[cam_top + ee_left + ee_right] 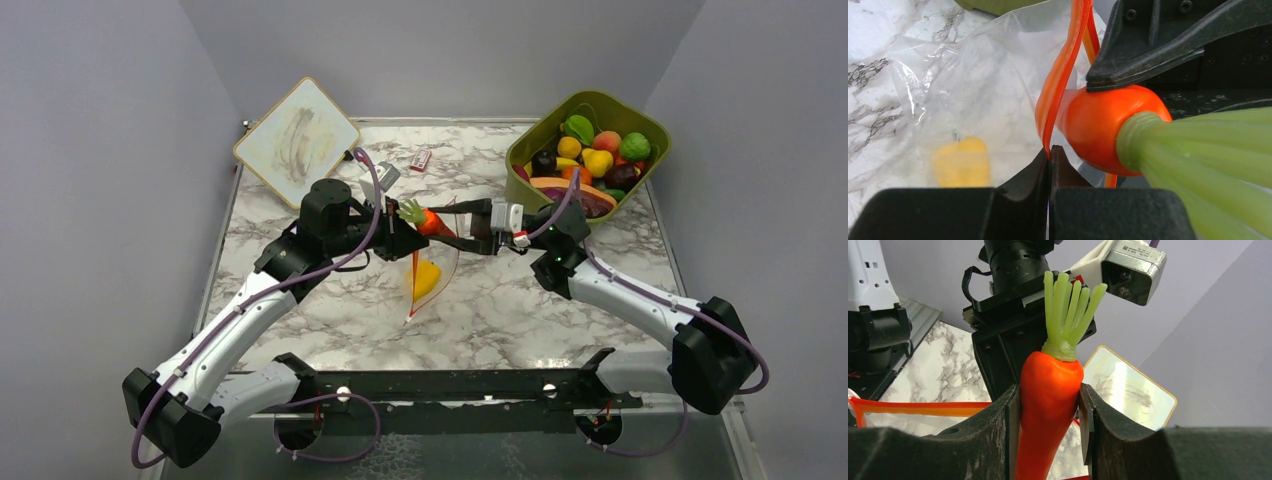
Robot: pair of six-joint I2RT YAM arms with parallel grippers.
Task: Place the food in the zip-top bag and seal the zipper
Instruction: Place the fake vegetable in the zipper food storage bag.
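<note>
Surface: grey-veined marble table [330, 300], with lilac-grey walls [440, 50] on three sides. Count: one pale board [297, 140] at the far left corner, one red-white packet [421, 159], and one olive tub [648, 128] at far right heaped with toy food, too overlapped to count. One zip-top bag [978, 85] stands at centre with one yellow piece [961, 162] inside. The left gripper [1049, 160] is pressed together on the zipper [1063, 75]. The right gripper [1048, 415] pinches one carrot [1103, 125] at the bag's mouth.

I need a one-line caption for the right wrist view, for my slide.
The right gripper clamps a toy carrot next to the orange zipper.
</note>
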